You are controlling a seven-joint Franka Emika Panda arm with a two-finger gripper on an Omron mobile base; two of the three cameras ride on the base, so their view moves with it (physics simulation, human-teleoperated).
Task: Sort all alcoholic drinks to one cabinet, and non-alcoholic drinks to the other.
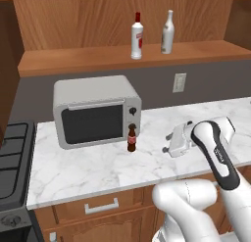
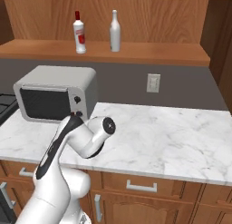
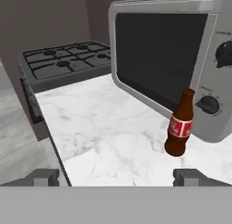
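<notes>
**Sorting half done: cola bottle left on the counter**

Progress, judged from the present layout, stands roughly midway. The white bottle with red cap (image 1: 137, 36) and the plain pale bottle (image 1: 167, 33) stand upright, near each other but apart, on the open wooden cabinet shelf (image 1: 88, 60) above the counter; the alcoholic group therefore appears to be placed. The cola bottle (image 1: 131, 138) stands upright on the marble counter (image 1: 88, 167), just in front of the lower right corner of the toaster oven (image 1: 95, 111) and close to its knobs; whether the two touch cannot be told. It remains to be carried to the other cabinet.

The gripper (image 3: 118, 177) is spread wide and holds nothing. In the hand view its two finger tips rise at the bottom, with the cola bottle ahead and toward the right-hand tip, well short of the gap between them. The likely step in hand is an approach to this bottle.

Containers: the shelf holds the two tall bottles and nothing else visible. The toaster oven door is shut and its dark window reveals no contents. The lower cabinet drawers (image 2: 140, 187) are closed. A stove (image 3: 68, 60) lies beyond the counter's far end.
</notes>
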